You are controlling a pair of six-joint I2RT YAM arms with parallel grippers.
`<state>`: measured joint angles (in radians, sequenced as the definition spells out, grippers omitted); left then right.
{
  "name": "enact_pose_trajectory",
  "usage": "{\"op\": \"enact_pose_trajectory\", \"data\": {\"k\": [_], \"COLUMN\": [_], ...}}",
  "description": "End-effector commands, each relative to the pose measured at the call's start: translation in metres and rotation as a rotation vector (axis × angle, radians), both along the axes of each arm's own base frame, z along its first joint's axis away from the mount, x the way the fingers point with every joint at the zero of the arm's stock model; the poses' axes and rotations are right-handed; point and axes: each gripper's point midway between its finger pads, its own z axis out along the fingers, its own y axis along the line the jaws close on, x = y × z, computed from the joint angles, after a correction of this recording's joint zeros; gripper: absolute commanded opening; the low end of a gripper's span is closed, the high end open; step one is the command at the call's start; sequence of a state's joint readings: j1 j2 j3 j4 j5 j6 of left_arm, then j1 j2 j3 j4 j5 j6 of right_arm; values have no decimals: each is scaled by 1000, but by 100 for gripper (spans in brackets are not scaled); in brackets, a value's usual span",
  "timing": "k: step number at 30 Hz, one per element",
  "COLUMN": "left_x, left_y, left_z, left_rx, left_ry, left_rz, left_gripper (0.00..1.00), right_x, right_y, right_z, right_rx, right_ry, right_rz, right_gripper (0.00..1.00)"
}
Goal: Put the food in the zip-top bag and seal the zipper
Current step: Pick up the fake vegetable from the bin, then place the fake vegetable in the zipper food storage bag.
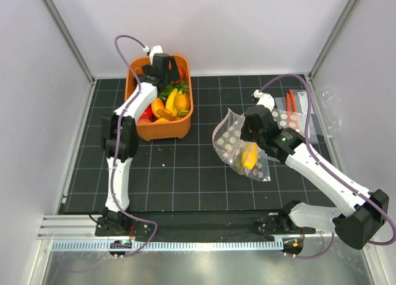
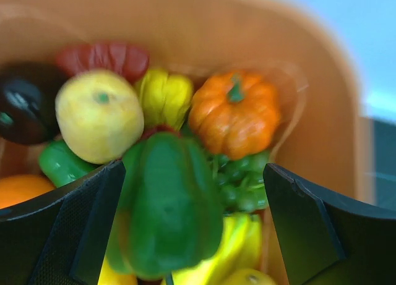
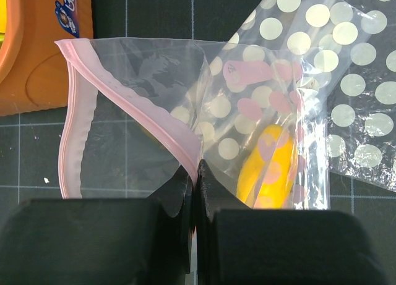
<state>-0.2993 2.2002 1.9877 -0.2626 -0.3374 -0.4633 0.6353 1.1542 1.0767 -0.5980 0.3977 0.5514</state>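
The food (image 1: 168, 106) is piled in the orange bin (image 1: 162, 131). My left gripper (image 1: 166, 75) hangs open over it. In the left wrist view the open gripper (image 2: 193, 180) straddles a green pepper (image 2: 164, 204), with an orange pumpkin (image 2: 234, 115), a yellow apple (image 2: 99, 115) and yellow pieces around it. My right gripper (image 1: 246, 131) is shut on the pale pink zipper (image 3: 133, 109) of the clear zip-top bag (image 3: 148, 81), holding its mouth open toward the bin; the fingertips (image 3: 197, 167) pinch the strip. A yellow food piece (image 3: 269, 167) lies inside the bag (image 1: 235, 143).
White-polka-dotted plastic (image 3: 352, 112) lies to the right of the held bag. Small clear bags with red-orange strips (image 1: 294, 106) lie at the back right. The bin's corner (image 3: 37, 50) sits just left of the bag's mouth. Metal frame posts stand at both sides.
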Motion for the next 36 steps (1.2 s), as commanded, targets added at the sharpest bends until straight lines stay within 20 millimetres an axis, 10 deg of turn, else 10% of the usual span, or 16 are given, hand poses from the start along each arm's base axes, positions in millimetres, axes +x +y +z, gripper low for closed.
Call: {"op": "enact_pose_trajectory", "data": {"k": [1,6,12,21,27,36], "left_x": [-8,-18,-38,-87,-165,-301], "left_y": [6,7,-2,-11,-50,-137], "left_z": [-28,-38,5,94,124,104], "left_rx": [52,7,-64,-151,-274,-351], "left_ry": [113,127,24,-136,-200,-207], "left_rz": [17,50,-31,-125,-293,-647], "left_gripper": [100,96,50,47,47,45], "right_x": [6,7,7,6,7,4], "right_y": [2,3,0,-6,-3,6], "right_z": [10,8,10,17,20,20], "right_rx": [21,19,12,11,24,46], "right_ry": [-42,-39,-47,-76,-78,-65], "right_rz": [-1,-1,-13,-26,-15,23], "right_gripper": [1,1,1,1,1,1]}}
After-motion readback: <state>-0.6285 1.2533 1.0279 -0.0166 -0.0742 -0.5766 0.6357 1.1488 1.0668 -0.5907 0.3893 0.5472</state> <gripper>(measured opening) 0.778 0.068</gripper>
